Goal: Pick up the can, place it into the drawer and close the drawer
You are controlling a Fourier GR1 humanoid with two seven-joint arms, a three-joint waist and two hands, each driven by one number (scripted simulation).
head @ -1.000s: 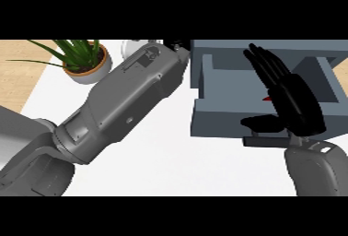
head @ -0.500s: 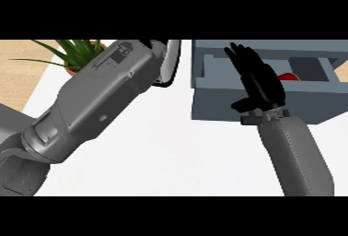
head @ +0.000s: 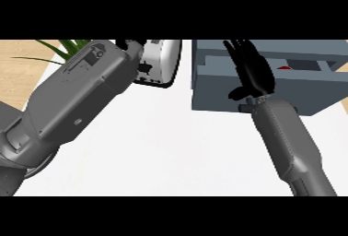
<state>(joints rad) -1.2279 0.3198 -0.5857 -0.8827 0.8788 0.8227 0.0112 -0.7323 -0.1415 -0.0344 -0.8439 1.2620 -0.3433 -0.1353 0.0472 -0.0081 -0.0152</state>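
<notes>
The white worktop (head: 170, 138) had a wooden floor past its far left corner, where a green plant (head: 65, 48) stood. The grey drawer (head: 217, 87) sat at the far right edge, and I saw a bit of the red can (head: 286, 67) inside it. My right hand (head: 250, 69) had slid further across the drawer, fingers straight and holding nothing. I think the can was in, so only the closing push was left. My left hand (head: 129, 45) was mostly hidden; I could not tell its fingers
</notes>
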